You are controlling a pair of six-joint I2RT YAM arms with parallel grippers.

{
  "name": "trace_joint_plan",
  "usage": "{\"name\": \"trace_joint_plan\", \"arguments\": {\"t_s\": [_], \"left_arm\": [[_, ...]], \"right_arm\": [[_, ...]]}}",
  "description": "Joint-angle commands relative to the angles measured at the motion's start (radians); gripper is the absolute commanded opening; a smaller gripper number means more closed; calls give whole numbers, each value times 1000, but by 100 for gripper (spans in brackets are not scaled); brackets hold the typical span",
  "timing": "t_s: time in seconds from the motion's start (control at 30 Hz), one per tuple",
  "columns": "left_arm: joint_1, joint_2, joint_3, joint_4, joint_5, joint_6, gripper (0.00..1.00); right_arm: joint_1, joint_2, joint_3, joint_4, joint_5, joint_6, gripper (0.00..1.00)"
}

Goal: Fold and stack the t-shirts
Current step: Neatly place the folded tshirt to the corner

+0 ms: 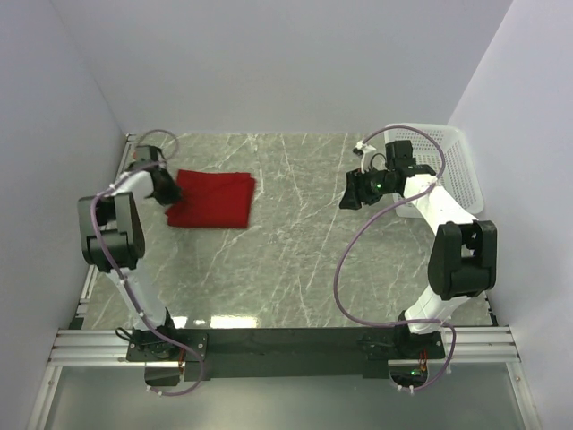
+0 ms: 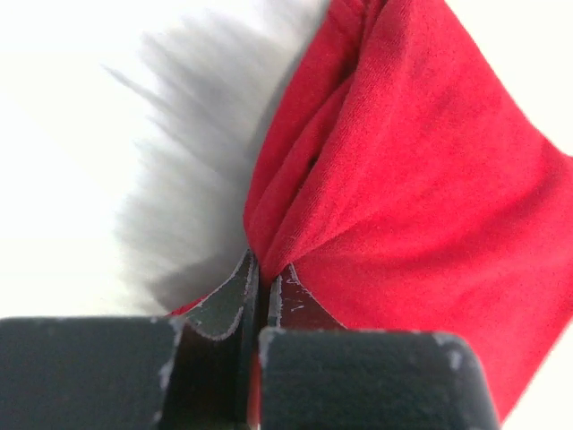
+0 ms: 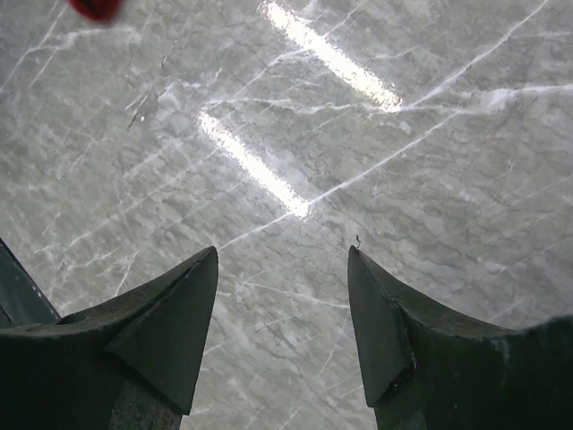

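A deep red t-shirt [image 1: 213, 199] lies folded into a rectangle on the marble table at the far left. My left gripper [image 1: 167, 190] is at its left edge, shut on a pinch of the red cloth [image 2: 403, 179], which bunches into folds right at the fingertips [image 2: 243, 269]. My right gripper [image 1: 351, 195] hangs above the table's right half, well away from the shirt, and stands open with only bare marble between its fingers [image 3: 192, 296]. A red scrap of the t-shirt [image 3: 94, 9] shows at the top left corner of the right wrist view.
A white mesh basket [image 1: 448, 166] stands at the far right, behind the right arm. White walls close in the marble table [image 1: 295, 260] on three sides. A metal rail [image 1: 286, 345] carrying both arm bases runs along the near edge.
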Motion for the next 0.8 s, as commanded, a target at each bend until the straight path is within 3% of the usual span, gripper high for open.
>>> {"name": "trace_joint_plan", "arguments": {"t_s": [0.0,0.13,0.23,0.37,0.43,0.57,0.77], "left_arm": [[91,88,157,-156,-92,164,1],[145,197,336,-246,-252,199,1],[160,269,470,-309,-315,219,7],[162,248,571,-328,-371,235,29],[162,203,567,-306,-375,236,33],[160,4,458,-237,-409,235,57],[157,-336,190,-124,-327,221,58]], "right_arm": [[-13,-59,-7,32,-33,-7,67],[-19,-65,-11,35,-38,-11,67],[-22,-71,-13,32,-38,-17,67],[-24,-83,-20,29,-18,-35,67],[-24,-85,-20,24,2,-50,67],[-24,-91,-14,-2,40,-86,67],[-24,-147,-20,-17,143,-135,68]]}}
